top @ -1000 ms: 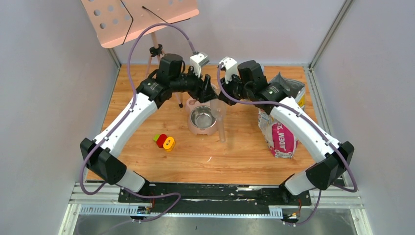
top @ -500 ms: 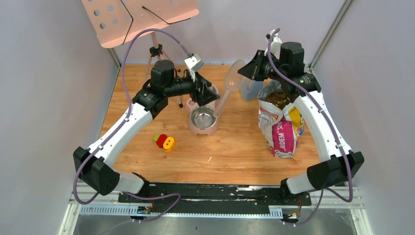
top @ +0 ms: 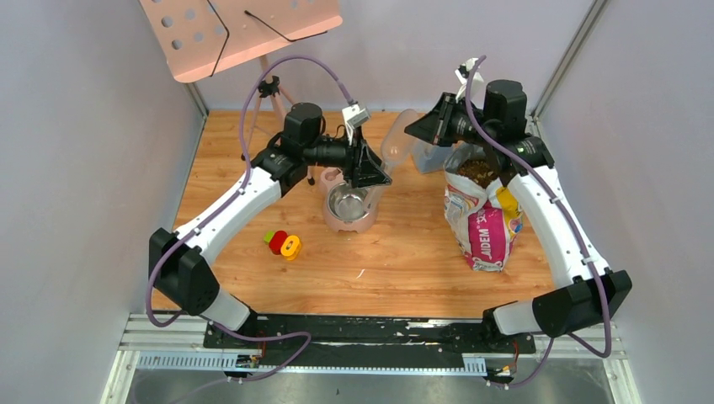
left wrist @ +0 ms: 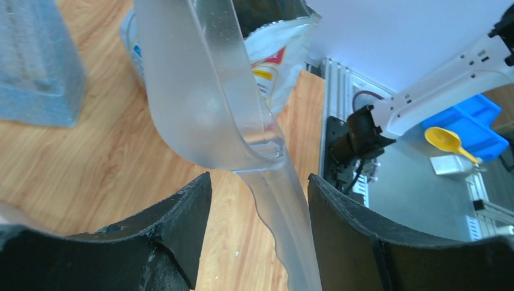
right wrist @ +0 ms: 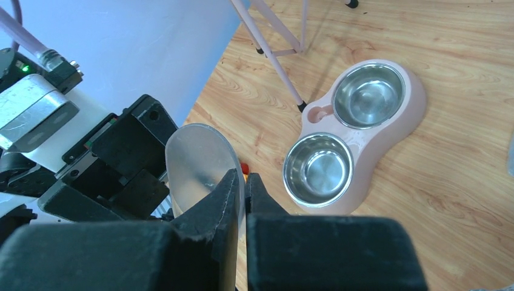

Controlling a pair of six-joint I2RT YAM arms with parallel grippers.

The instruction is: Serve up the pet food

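Left jaws straddle one scoop [left wrist: 203, 97]; two bowls [right wrist: 368, 95], one bag [top: 484, 229].

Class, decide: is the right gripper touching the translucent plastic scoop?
Touching. The right wrist view shows the right gripper shut on the rim of the translucent plastic scoop, pinched between its black fingers.
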